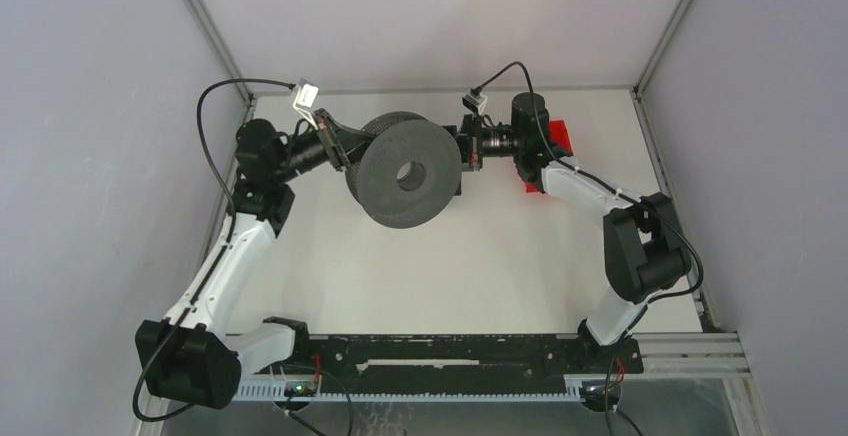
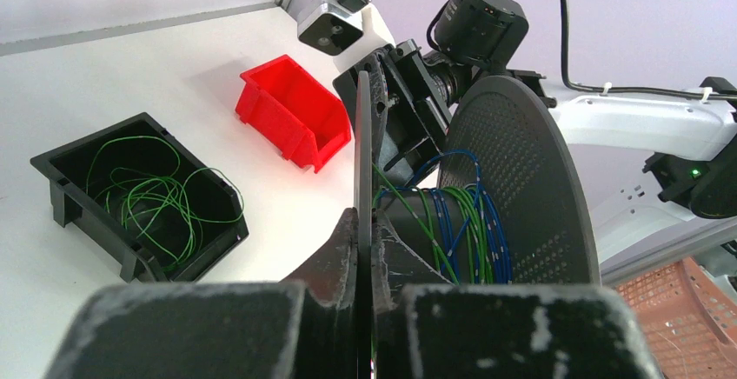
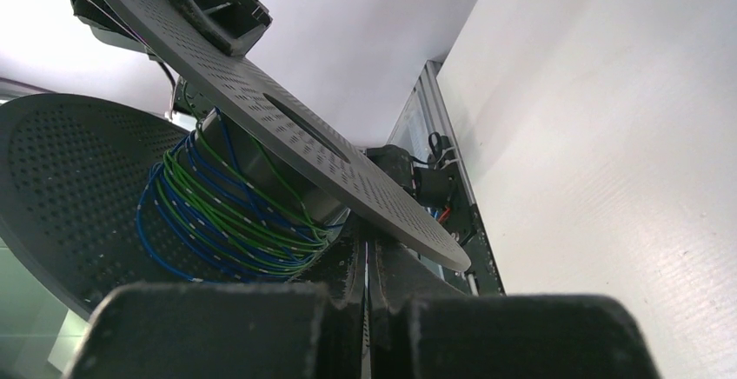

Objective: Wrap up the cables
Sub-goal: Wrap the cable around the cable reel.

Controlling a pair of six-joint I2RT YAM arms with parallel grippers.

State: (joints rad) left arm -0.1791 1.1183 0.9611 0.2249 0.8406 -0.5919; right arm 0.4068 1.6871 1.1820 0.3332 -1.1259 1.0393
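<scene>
A grey perforated spool [image 1: 405,171] hangs in the air at the back middle of the table, held by my left gripper. Blue and green cables [image 2: 461,222] are wound on its core; they also show in the right wrist view [image 3: 226,214]. My left gripper [image 1: 350,151] is shut on the thin edge of one flange, seen at its jaws [image 2: 365,231]. My right gripper [image 1: 462,151] is shut by the cables between the flanges. A black bin [image 2: 65,166] on the table holds loose green cable [image 2: 156,196].
A red bin [image 2: 291,114] stands on the table beside the black bin; it shows behind the right arm in the top view [image 1: 558,136]. An orange basket [image 2: 687,309] lies beyond the table. Aluminium frame rails run along the table's edges.
</scene>
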